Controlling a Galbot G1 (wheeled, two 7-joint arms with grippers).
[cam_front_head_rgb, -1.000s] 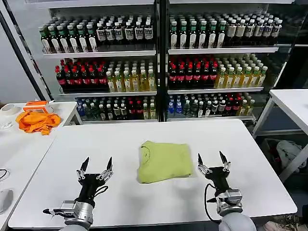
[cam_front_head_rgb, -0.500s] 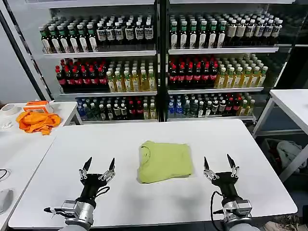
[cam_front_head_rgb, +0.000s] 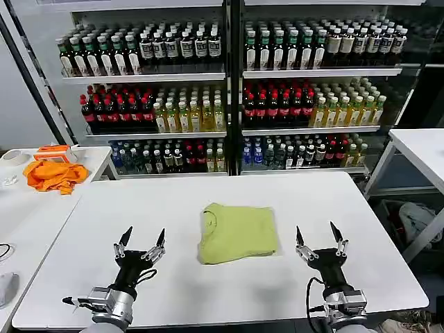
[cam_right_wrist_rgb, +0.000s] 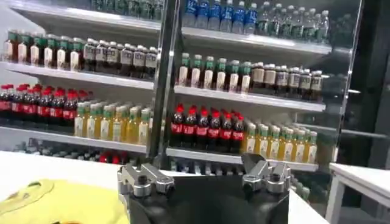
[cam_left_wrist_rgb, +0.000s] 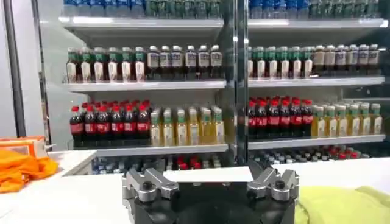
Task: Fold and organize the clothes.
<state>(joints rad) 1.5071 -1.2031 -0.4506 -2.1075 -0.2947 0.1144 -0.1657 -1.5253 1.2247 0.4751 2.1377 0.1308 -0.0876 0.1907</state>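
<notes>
T-shirt (cam_front_head_rgb: 238, 232), light yellow-green, lies folded into a compact rectangle at the middle of the white table (cam_front_head_rgb: 208, 291), its neck opening turned toward the robot's left. Edges look squared and the bundle lies flat, so the fold appears complete, in my judgement; nothing grips or touches it.

Left gripper (cam_front_head_rgb: 140, 243) stands on the robot's left of the T-shirt, apart from it, fingers spread wide and pointing up, holding nothing. Right gripper (cam_front_head_rgb: 319, 236) stands on the opposite side of the T-shirt, close to its edge yet clear of it, also spread and empty. Both sit low over the table nearer the robot than the T-shirt; this reads as a released, stood-off posture.

Beyond the T-shirt, drink shelves (cam_front_head_rgb: 229, 90) fill the background. An orange cloth (cam_front_head_rgb: 54, 173) lies on a separate side table, well apart to the left.
</notes>
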